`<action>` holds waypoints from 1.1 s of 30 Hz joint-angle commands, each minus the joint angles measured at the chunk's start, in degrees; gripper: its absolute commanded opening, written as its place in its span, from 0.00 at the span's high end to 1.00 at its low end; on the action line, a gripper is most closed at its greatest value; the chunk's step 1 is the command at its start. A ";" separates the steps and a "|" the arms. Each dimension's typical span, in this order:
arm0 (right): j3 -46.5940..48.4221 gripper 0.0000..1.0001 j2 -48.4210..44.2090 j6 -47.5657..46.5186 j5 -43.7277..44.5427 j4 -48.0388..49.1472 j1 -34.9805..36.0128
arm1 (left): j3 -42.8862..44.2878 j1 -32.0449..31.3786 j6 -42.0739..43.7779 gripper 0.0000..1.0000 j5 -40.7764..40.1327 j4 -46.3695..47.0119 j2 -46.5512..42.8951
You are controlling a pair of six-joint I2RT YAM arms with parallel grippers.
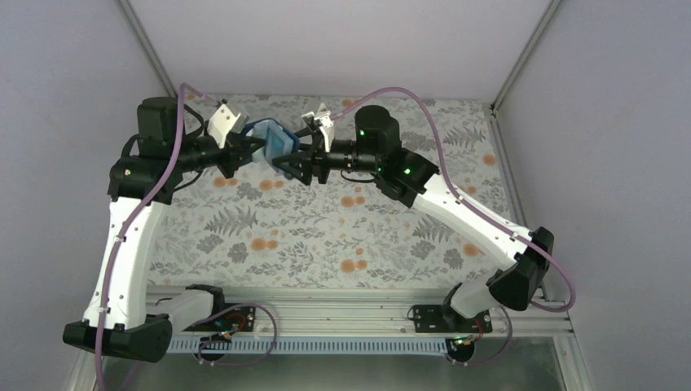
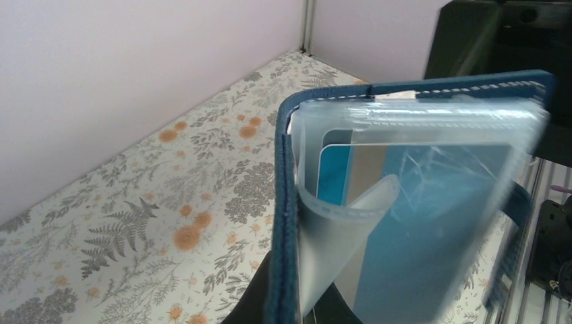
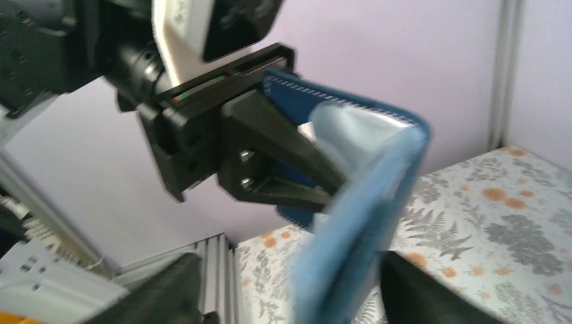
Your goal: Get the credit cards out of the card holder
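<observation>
At the bottom of the top view the two arms rise from their bases and reach over the floral table (image 1: 326, 244) to meet at upper centre. There the left gripper (image 1: 247, 151) is clenched on the card holder (image 1: 273, 140), holding it up off the table. The right gripper (image 1: 287, 166) stands released, its fingers spread wide on either side of the holder, low in the right wrist view. The credit cards (image 2: 418, 223) sit inside the holder's clear sleeves.

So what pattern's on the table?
The table shows grey ferns and orange flowers; top view shows best.
</observation>
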 commanded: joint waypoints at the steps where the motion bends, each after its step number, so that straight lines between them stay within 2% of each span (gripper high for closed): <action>1: -0.11 0.69 0.12 2.83 10.89 3.44 0.82 | 0.28 0.45 -1.00 0.98 2.16 0.86 -0.26; 2: -0.21 0.87 0.19 3.43 12.19 2.95 0.70 | 0.37 0.69 -0.99 0.97 2.80 0.73 -0.30; 3: -0.23 0.95 0.17 4.06 13.19 2.19 0.51 | 0.60 0.96 -1.03 0.98 3.08 0.66 -0.43; 10: -1.70 0.96 -0.77 4.84 11.83 0.22 -1.26 | 1.25 2.22 -1.57 0.96 4.81 0.79 -0.80; 11: -1.63 0.96 -1.15 4.84 12.20 -0.54 -1.65 | 1.06 2.52 -2.09 0.82 3.81 1.16 -0.90; 13: -1.05 0.96 -1.61 4.85 14.18 -3.07 -2.50 | 0.77 3.15 -3.41 0.45 -0.66 2.26 -1.07; 14: -0.24 0.96 -1.72 5.03 16.65 -4.99 -3.05 | 0.70 3.42 -4.35 0.36 -4.02 2.93 -1.14; 15: 0.26 0.96 -1.65 5.30 18.73 -7.49 -3.53 | 0.65 3.65 -5.21 0.33 -8.06 3.65 -1.17; 16: 0.85 0.96 -1.42 5.61 24.71 -10.05 -3.87 | 0.68 3.80 -5.81 0.32 -12.28 4.26 -1.17; 18: 1.45 0.96 -0.79 5.97 37.34 -15.16 -4.12 | 0.87 3.86 -6.26 0.31 -19.89 5.22 -1.17; 20: 3.00 0.96 1.28 7.28 52.04 -21.34 -4.14 | 0.91 3.87 -6.35 0.31 -22.78 5.68 -1.15; 22: 5.87 0.96 4.75 8.62 63.72 -27.88 -4.14 | 0.71 3.86 -6.18 0.31 -18.97 5.35 -1.01; 24: 9.52 0.96 8.80 9.61 69.77 -33.76 -4.08 | -0.15 3.87 -5.67 0.36 -11.41 4.74 -0.70; 27: 14.49 0.96 15.38 9.97 68.33 -38.29 -3.78 | -2.43 3.87 -6.01 0.50 0.13 5.01 -0.13; 30: 14.67 0.96 15.72 8.91 55.54 -33.12 -3.08 | -5.89 3.77 -8.05 0.65 7.28 7.08 -0.02; 33: 11.94 0.96 14.10 9.89 40.55 -23.89 -1.93 | -9.63 3.76 -10.55 0.69 13.77 9.53 -0.10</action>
